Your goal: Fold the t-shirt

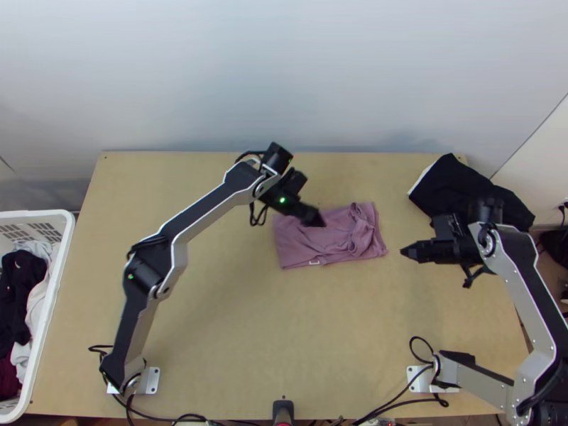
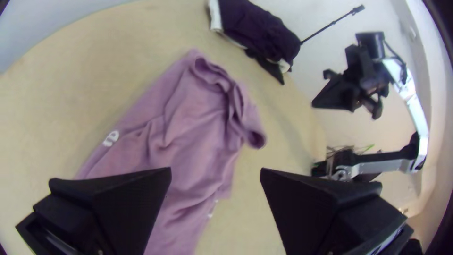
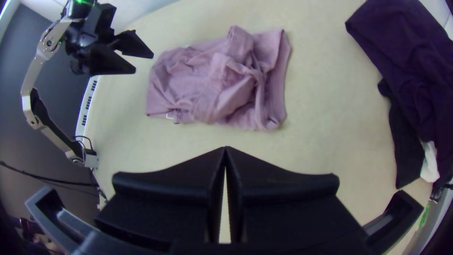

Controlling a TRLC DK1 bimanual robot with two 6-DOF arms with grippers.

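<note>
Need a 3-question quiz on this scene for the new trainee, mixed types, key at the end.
1. True or false: the left claw is open.
2. How does the pink t-shirt lie on the table?
A) spread out flat, sleeves out
B) in a compact bundle, rumpled at one end
C) rolled into a tight tube
3. Fill in: the right claw has its fingertips ____ (together/apart).

Key: 1 true; 2 B; 3 together

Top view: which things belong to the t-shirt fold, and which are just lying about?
Job:
t-shirt, rumpled at one end
left tool, open, over it
right tool, shut, beside it

Lying about:
dark cloth, far right
basket, left, with clothes
</note>
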